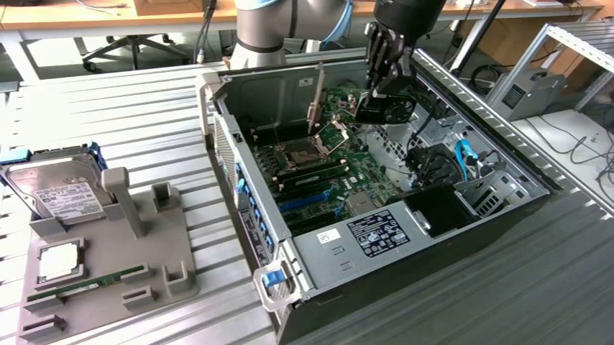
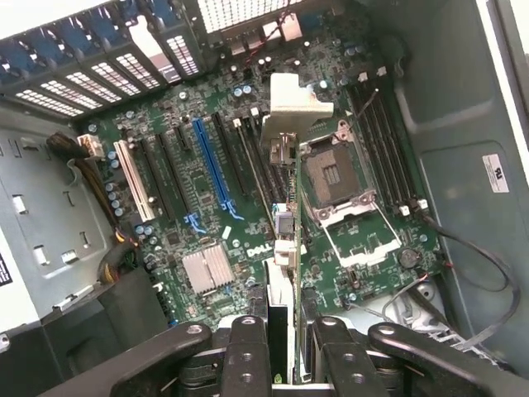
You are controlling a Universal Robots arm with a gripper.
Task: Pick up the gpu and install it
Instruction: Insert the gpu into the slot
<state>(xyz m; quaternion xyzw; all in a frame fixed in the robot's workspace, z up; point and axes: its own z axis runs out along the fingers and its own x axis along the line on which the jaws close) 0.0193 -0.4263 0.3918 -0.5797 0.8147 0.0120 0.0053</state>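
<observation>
Claw (image 1: 387,88) clenched on the gpu (image 1: 387,110) — card held edge-on over the motherboard (image 2: 187,195).

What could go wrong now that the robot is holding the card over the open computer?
The end effector grips the graphics card by one end, so the card might tilt and miss the blue slot. The open processor socket lies right beside the card's path, and a bump could damage it. Loose wires nearby could snag.
</observation>
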